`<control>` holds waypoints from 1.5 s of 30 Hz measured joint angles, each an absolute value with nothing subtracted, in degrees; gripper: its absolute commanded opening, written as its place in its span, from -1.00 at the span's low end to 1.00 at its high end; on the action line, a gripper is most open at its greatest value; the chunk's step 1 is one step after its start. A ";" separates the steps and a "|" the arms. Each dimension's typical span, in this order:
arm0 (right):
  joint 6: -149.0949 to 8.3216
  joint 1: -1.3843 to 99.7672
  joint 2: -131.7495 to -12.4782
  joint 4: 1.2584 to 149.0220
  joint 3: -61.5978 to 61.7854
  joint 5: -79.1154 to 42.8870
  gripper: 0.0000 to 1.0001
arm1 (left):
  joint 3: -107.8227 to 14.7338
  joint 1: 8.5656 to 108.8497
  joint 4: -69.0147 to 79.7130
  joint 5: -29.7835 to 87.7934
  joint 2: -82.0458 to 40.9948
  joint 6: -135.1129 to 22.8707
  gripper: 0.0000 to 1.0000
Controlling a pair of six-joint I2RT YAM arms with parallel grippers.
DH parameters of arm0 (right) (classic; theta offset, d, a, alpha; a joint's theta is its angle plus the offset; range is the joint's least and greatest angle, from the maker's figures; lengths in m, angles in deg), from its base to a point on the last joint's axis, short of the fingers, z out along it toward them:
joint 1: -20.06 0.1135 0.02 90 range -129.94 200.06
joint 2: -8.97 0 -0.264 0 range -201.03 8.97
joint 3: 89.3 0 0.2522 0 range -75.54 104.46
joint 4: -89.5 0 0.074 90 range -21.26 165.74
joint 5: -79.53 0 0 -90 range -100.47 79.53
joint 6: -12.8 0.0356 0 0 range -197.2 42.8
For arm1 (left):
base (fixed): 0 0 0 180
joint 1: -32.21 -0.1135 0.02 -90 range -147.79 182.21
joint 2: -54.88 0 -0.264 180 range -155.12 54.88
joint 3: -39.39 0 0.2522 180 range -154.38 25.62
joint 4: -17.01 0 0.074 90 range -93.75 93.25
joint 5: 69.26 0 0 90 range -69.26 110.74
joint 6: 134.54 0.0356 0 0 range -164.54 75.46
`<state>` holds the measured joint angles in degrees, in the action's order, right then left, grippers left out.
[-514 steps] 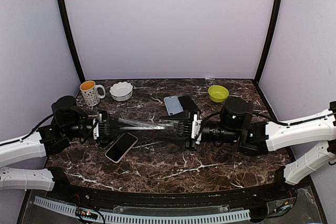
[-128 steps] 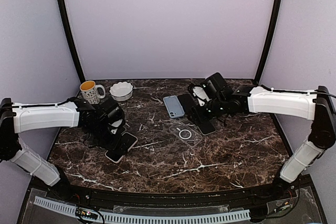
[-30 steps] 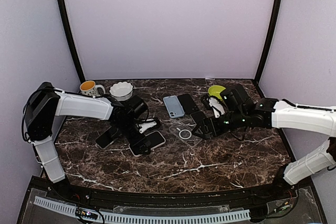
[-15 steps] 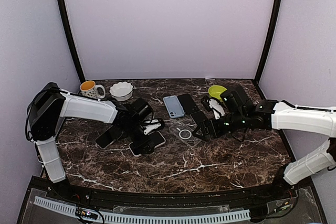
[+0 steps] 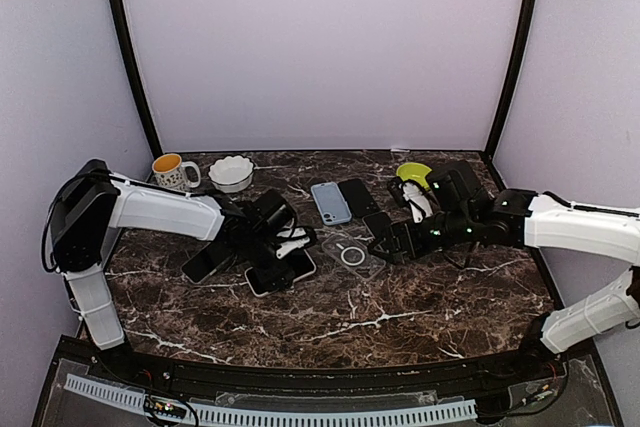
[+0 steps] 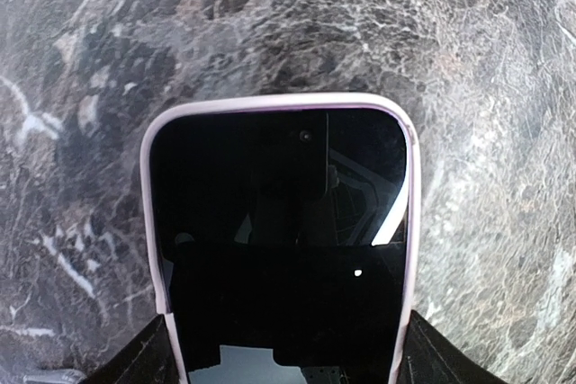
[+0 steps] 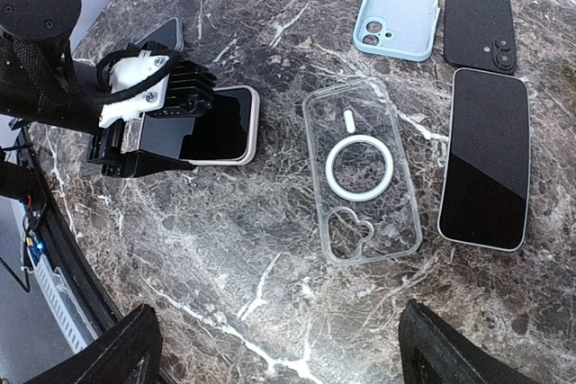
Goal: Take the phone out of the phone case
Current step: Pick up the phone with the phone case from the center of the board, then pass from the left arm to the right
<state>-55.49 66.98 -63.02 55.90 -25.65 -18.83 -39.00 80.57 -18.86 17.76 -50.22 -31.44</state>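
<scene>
Your left gripper [image 6: 283,361] straddles the black-screened phone [image 6: 279,222] in its pale pink case [image 6: 270,102], grip not discernible; your right gripper [image 7: 283,348] hangs wide open beside the clear plastic case [image 7: 360,173].

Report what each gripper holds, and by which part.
The left gripper straddles the long edges of the pink-cased black phone near the middle; whether it grips cannot be told. The right gripper is open, holding nothing.
</scene>
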 measured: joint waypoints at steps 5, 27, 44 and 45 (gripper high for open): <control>-52.34 66.98 -62.60 58.39 -26.00 -20.84 0.84 | -38.75 80.52 -19.15 16.80 -45.80 -30.65 -0.15; -37.50 69.89 -72.57 77.12 -20.65 -32.73 0.63 | -32.68 82.69 -6.38 19.01 -25.87 -21.41 -0.32; -29.70 70.76 -83.80 82.78 -11.69 -35.55 -0.35 | -31.41 83.98 -4.09 15.84 -24.08 -19.20 -0.32; -29.59 70.74 -83.98 82.87 -11.69 -35.64 -0.35 | -31.41 83.98 -4.09 15.55 -24.21 -19.20 -0.32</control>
<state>-29.59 70.74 -83.98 82.87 -11.69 -35.64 -31.41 83.98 -4.09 15.55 -24.21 -19.20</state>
